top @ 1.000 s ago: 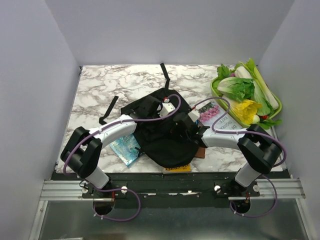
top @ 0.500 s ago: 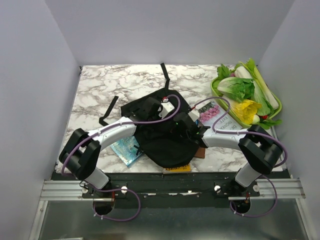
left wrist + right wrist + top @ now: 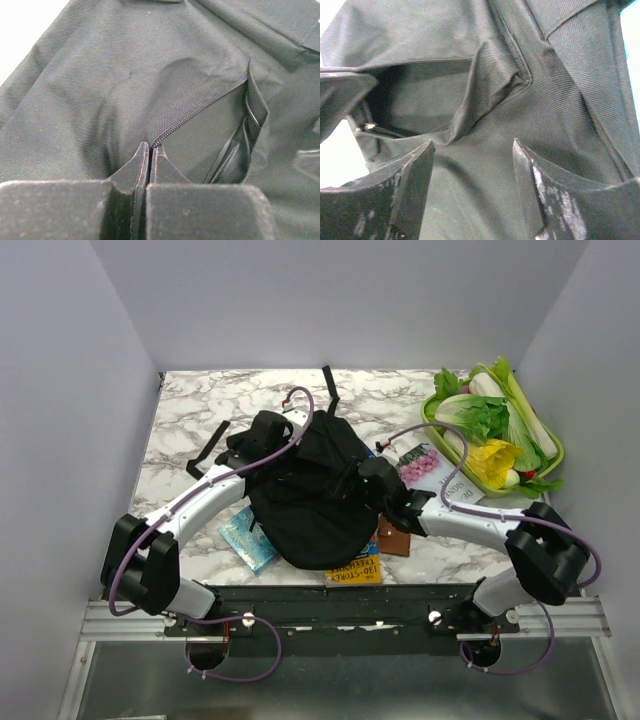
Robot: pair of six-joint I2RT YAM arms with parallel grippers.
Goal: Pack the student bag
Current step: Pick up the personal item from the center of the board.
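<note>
The student bag [image 3: 305,505], a large black fabric backpack, lies in the middle of the marble table with its straps trailing to the back and left. My left gripper [image 3: 298,430] is at the bag's far top edge. In the left wrist view its jaws [image 3: 150,146] are shut on the fabric where a zipper [image 3: 200,112] runs out from between the tips. My right gripper [image 3: 358,478] is at the bag's right side. In the right wrist view it [image 3: 473,143] stands open over the black cloth [image 3: 560,100], holding nothing, beside a dark open pocket [image 3: 415,100].
A blue patterned book [image 3: 243,536] lies left of the bag. A yellow book [image 3: 356,568] and a brown one [image 3: 394,540] show at its front right. A white book with pink flowers [image 3: 432,472] lies right. A green tray [image 3: 551,445] holds vegetables at the back right.
My right gripper has opened and let go of the bag. The left gripper has shut on the fabric and pulled the bag's top back and left, uncovering more of the yellow book.
</note>
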